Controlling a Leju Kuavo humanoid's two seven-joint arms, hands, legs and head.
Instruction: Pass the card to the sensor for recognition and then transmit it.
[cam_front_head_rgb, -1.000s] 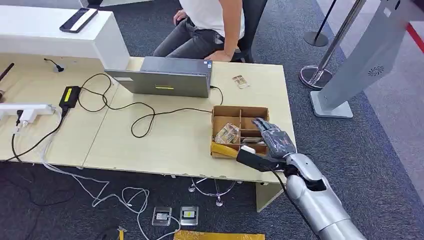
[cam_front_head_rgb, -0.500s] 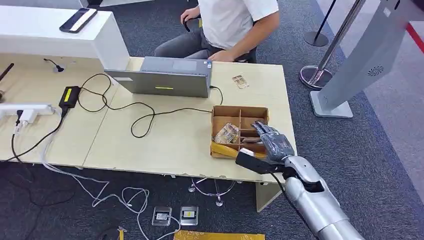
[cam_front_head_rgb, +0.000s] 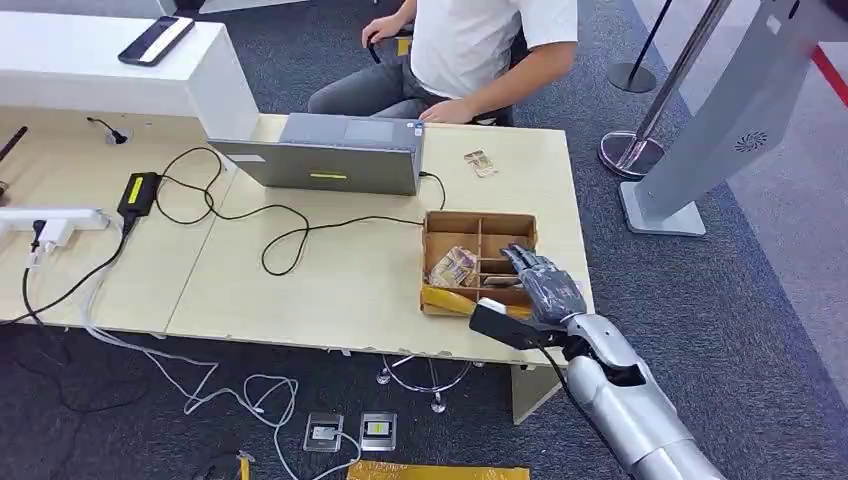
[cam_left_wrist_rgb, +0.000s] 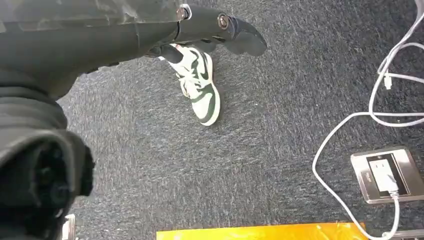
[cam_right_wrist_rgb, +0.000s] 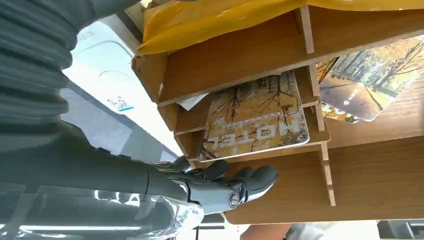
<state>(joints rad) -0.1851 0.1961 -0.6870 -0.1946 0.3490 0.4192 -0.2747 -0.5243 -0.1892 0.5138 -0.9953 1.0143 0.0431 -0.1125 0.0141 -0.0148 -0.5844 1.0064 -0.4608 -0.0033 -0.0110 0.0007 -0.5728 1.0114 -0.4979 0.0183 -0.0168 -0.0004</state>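
Nearest the robot, the left robot hand (cam_left_wrist_rgb: 220, 30) is hanging low over the dark carpet (cam_left_wrist_rgb: 280, 115), its fingers curling in on nothing; a white and green shoe (cam_left_wrist_rgb: 200, 85), white cables (cam_left_wrist_rgb: 350, 125) and a floor socket (cam_left_wrist_rgb: 385, 175) are lying beneath it.

The right robot hand (cam_front_head_rgb: 545, 285) is reaching over the near right corner of the pale wooden surface (cam_front_head_rgb: 300, 280) and into the right side of a brown divided box (cam_front_head_rgb: 478, 222). In the right wrist view its fingers (cam_right_wrist_rgb: 235, 182) are lying slightly apart, right by the edge of a card (cam_right_wrist_rgb: 255, 120) with an autumn tree print, which is sitting in a compartment of the box. The robot hand is grasping nothing, and I cannot tell whether the fingertips are touching the card. More cards of the same print (cam_front_head_rgb: 455, 266) are lying in the left compartment, and a yellow bag (cam_front_head_rgb: 450, 298) is resting against the box's near wall.

Further out, a black cable (cam_front_head_rgb: 290, 225) is looping across the surface toward a grey laptop (cam_front_head_rgb: 330, 155), and one more card (cam_front_head_rgb: 481, 162) is lying alone near the far edge. A power strip (cam_front_head_rgb: 55, 222) is sitting at the left.

Beyond the surface a person (cam_front_head_rgb: 470, 50) in a white shirt is sitting, one hand resting on the far edge. A grey stand (cam_front_head_rgb: 720, 130) is leaning at the right.
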